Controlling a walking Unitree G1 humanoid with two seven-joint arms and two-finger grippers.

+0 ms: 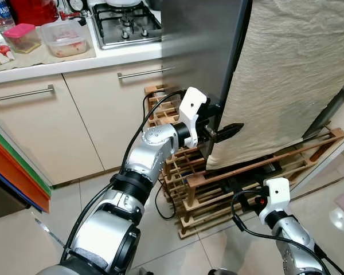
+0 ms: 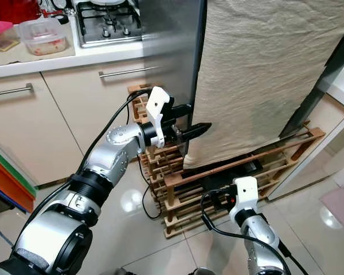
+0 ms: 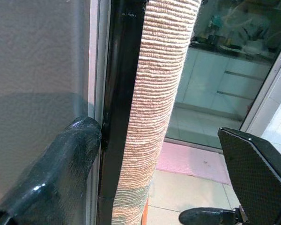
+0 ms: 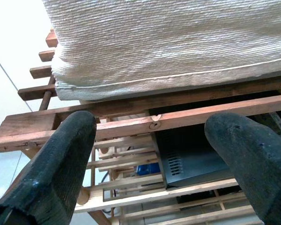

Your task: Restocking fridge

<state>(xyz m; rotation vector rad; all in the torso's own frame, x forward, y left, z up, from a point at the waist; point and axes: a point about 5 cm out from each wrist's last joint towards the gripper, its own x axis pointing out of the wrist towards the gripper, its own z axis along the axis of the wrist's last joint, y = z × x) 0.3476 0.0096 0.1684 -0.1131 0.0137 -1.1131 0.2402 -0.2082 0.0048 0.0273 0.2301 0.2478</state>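
Fridge [image 1: 200, 51] stands beside the counter [image 1: 74, 63], a beige cloth [image 1: 292, 74] hanging over its door. Left gripper [image 1: 225, 133] reaches the door's edge — fingers spread wide, one against the steel side, the cloth between them. Right gripper [image 4: 150, 154] hangs low before the wooden rack [image 1: 218, 183] — fingers wide apart, holding nothing.

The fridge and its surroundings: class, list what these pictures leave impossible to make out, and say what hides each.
- Fridge interior: hidden by the closed door in the eye views.
- Fridge front: covered by the beige cloth.
- Contents of the clear container: too small in the left eye view.
- Black box in the wooden rack: partly hidden by slats, right wrist view.
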